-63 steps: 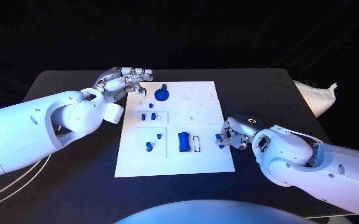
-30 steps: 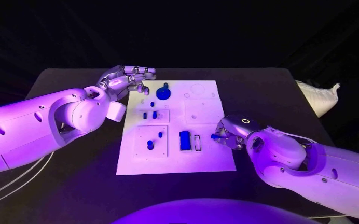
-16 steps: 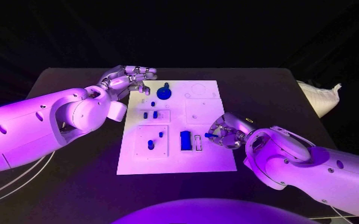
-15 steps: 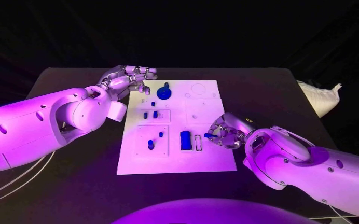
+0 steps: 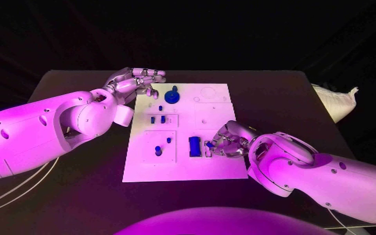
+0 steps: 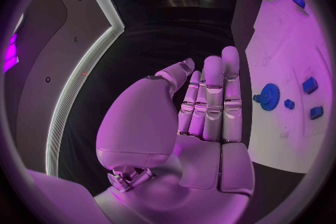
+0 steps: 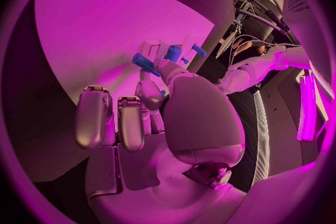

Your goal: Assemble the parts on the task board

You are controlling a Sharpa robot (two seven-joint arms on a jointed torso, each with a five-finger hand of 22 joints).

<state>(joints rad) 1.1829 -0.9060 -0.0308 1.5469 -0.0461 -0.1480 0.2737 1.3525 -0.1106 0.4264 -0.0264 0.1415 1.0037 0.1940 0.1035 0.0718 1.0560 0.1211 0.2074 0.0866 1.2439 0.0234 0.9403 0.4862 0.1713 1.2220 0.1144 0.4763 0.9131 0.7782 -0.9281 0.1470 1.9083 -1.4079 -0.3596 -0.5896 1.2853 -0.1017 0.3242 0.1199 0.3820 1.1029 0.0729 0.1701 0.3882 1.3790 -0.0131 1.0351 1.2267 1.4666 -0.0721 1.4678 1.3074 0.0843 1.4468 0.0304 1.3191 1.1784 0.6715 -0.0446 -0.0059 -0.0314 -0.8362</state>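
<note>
The white task board (image 5: 182,169) lies mid-table. My right hand (image 5: 225,140) hovers over its near right part and pinches a small blue peg (image 7: 144,61) between thumb and finger, just beside the empty slot next to the blue block (image 5: 193,146). In the head view the peg (image 5: 209,144) peeks out at the fingertips. My left hand (image 5: 137,82) hangs at the board's far left corner, fingers straight and holding nothing (image 6: 208,102). A blue gear (image 5: 172,96) stands near it. Four blue pegs (image 5: 157,119) stand in the left-hand plates.
A white bag (image 5: 333,102) lies at the table's right edge. The left wrist view takes in the gear (image 6: 268,93), small blue parts (image 6: 310,85) and the board (image 6: 280,45). Black table surrounds the board on all sides.
My right hand has moved left from the board's right edge over the board, carrying the blue peg to beside the blue block. The left hand has stayed put.
</note>
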